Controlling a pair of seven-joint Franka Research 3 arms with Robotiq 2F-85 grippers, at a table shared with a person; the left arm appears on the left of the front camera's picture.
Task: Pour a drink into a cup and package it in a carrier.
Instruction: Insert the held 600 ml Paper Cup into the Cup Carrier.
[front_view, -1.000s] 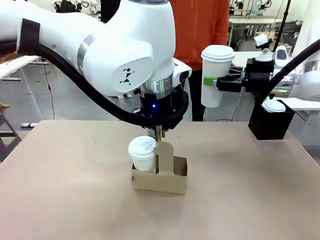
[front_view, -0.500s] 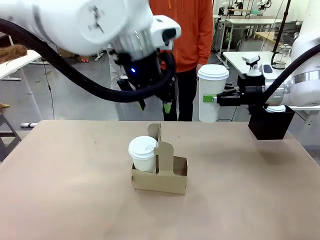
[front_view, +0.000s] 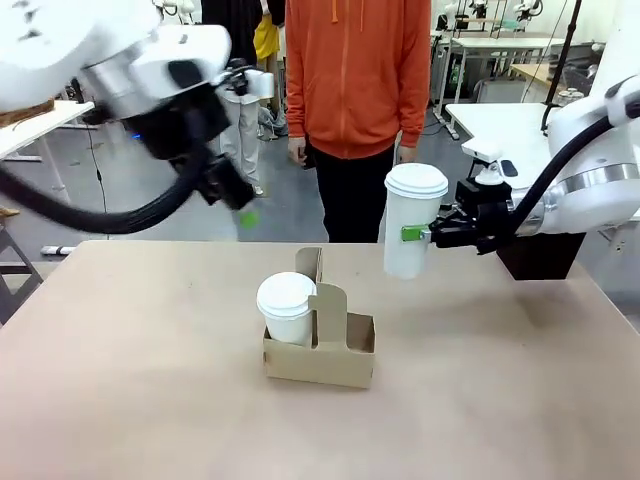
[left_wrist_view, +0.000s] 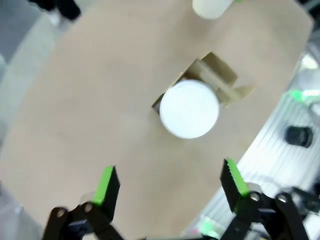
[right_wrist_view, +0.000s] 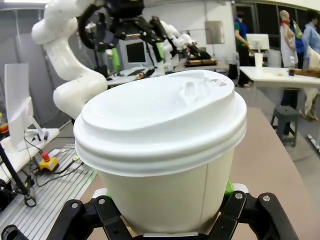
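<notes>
One tall white lidded paper cup (front_view: 405, 210), clamped in right tool (front_view: 411, 236), above-right of brown cardboard carrier (front_view: 330, 362) seating another lidded cup (front_view: 286, 305); left tool (left_wrist_view: 169, 175) wide, empty; hazard: base snagging upright handle (front_view: 328, 300), tipping.

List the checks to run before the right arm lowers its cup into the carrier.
1. Grip: right claw shut on the lidded cup, upright: ok.
2. Seal: lid seated on that cup: ok.
3. Room: carrier has a free slot beside the seated cup: ok.
4. Clearance: left claw open, raised away from the carrier: ok.
5. Alignment: lidded cup over the free slot: not ok, it hangs off to the right-arm side.
6. Person: hand off the table: ok.
</notes>
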